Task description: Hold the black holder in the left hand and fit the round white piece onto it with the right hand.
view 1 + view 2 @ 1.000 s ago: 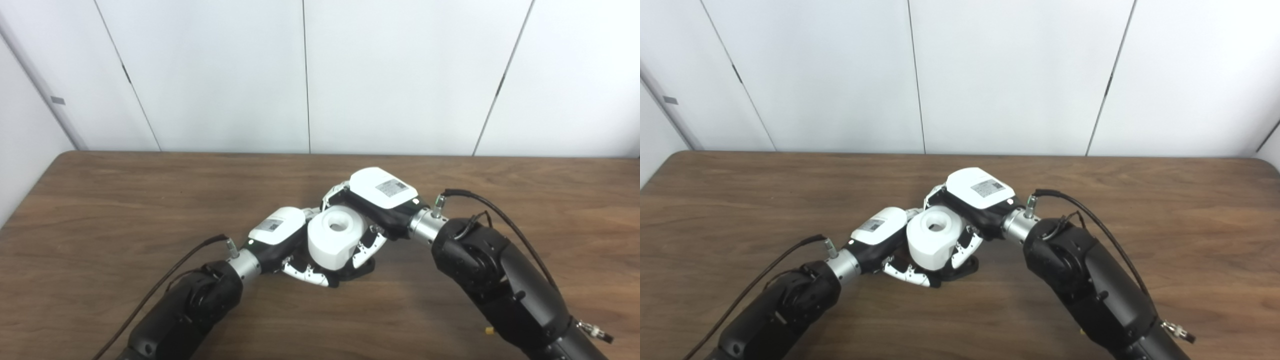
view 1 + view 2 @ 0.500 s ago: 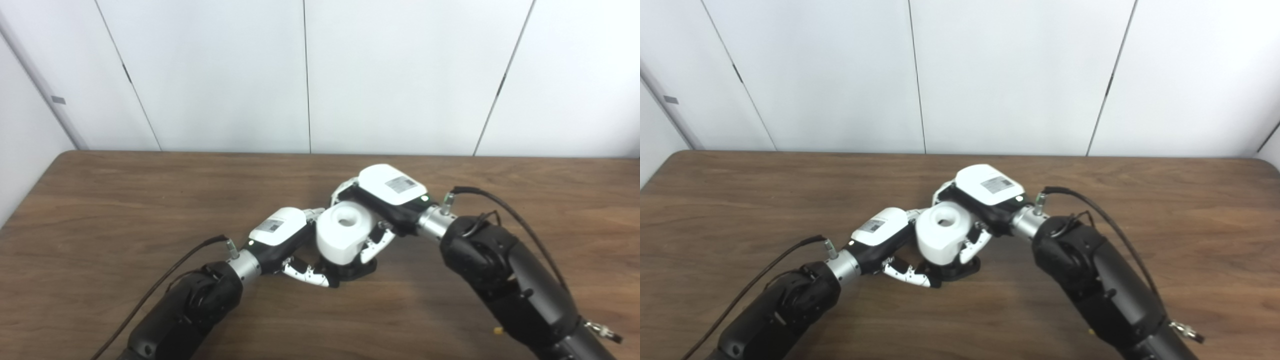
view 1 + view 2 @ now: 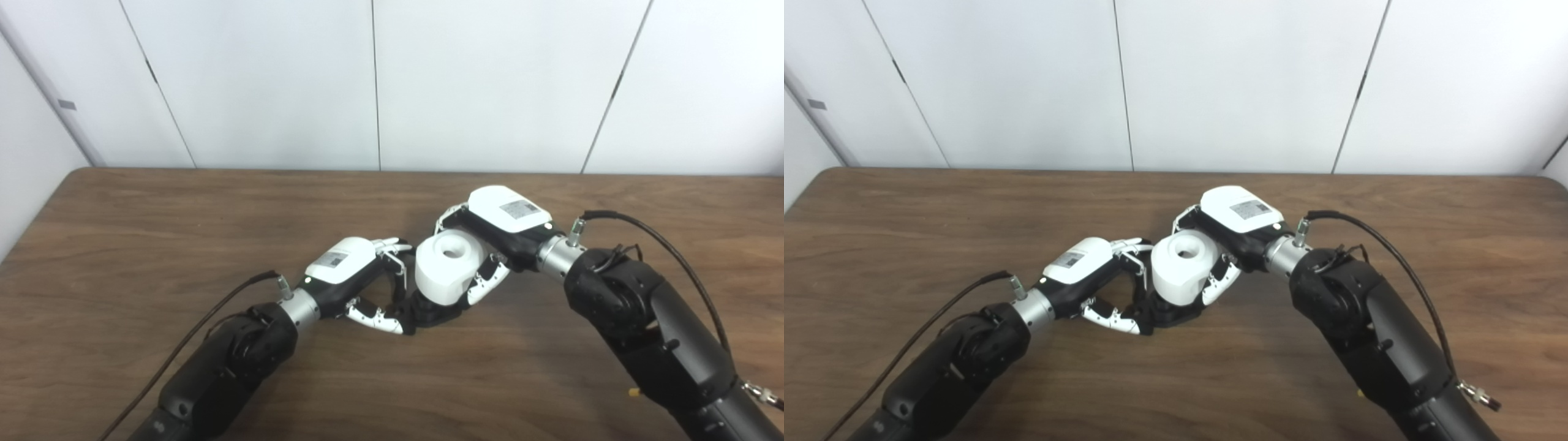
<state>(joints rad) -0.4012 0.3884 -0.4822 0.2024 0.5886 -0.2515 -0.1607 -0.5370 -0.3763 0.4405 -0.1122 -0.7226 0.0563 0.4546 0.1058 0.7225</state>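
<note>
The round white piece, a thick cylinder with a hole in its top, stands upright on the black holder in the middle of the table. My right hand is shut on the white piece, with fingers behind it and the thumb at its right side. My left hand reaches in from the left. Its thumb and fingertips close on the left end of the black holder, which rests low on the table. Most of the holder is hidden under the white piece.
The brown wooden table reaches a white panelled wall at the back. Its left edge and rounded corner are in view. A black cable loops above my right forearm, and another cable trails from my left wrist.
The camera has tilted, shifting the whole picture up. My right hand has carried the white piece to the right, away from my left palm. A gap has opened between them and more of the holder shows.
</note>
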